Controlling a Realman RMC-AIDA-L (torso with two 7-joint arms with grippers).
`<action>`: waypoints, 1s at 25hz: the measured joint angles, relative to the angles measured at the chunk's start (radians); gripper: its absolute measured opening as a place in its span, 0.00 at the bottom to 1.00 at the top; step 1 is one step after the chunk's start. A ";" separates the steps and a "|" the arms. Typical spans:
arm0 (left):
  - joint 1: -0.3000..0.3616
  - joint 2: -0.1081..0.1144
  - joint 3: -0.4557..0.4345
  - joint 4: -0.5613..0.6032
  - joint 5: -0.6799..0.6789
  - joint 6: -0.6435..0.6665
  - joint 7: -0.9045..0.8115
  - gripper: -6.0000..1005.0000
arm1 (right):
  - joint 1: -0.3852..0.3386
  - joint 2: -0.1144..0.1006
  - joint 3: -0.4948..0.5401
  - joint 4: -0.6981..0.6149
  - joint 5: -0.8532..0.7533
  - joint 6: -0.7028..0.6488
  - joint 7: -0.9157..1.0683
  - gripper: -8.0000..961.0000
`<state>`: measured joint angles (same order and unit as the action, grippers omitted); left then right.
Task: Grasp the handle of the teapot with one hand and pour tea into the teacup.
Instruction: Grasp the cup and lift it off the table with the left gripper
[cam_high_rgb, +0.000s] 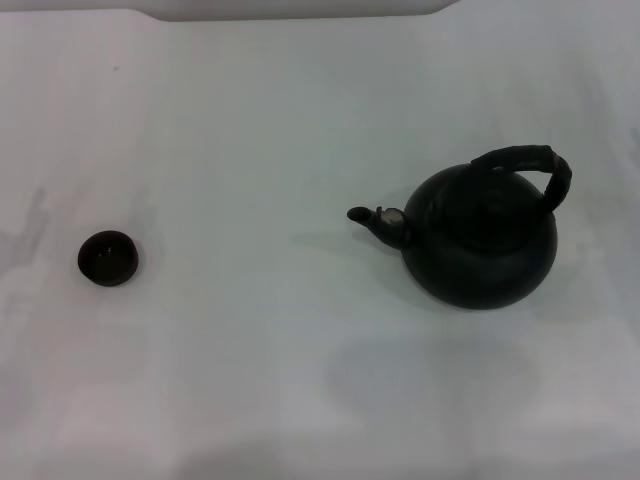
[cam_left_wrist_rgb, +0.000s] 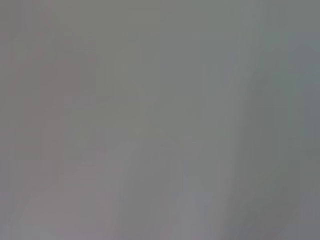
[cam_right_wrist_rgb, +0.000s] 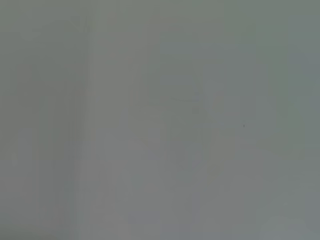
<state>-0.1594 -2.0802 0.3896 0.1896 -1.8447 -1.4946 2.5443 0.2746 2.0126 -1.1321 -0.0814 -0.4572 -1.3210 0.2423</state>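
1. Teapot stood upright on the white table, toward the robot's right side, with its spout aimed left toward the cup.
2. Its handle arched over the top, leaning toward the far right side of the pot, free of any grip; that lean probably left it open to a reach from above or from the right.
3. Cup sat well apart from the pot, far to the left, mouth up. Judging by the gap, the pot would need to be lifted and carried across before any pouring.
4. Neither tool appeared in the head view, and both wrist views showed only a plain grey blur, so whether the left tool or the right tool was released or clenched could not be told.
5. Task seemed not yet begun: the pot was untouched and nothing showed tea in the cup.
6. Between pot and cup lay only bare table; nothing stood in the way. A pale raised edge ran along the far side, well clear of both things.
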 joint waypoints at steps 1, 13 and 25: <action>0.000 0.000 0.000 -0.001 -0.003 0.000 0.000 0.64 | 0.000 0.000 0.000 0.000 0.000 0.000 0.000 0.88; -0.020 0.005 0.009 -0.003 0.043 0.069 -0.070 0.64 | 0.007 0.000 0.000 0.000 0.000 0.016 -0.001 0.88; -0.076 0.004 0.012 0.278 0.253 0.354 -0.647 0.64 | 0.021 -0.002 0.000 -0.012 0.000 0.059 -0.002 0.88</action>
<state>-0.2356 -2.0766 0.4017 0.4678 -1.5912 -1.1402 1.8971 0.2959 2.0110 -1.1321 -0.0935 -0.4571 -1.2619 0.2408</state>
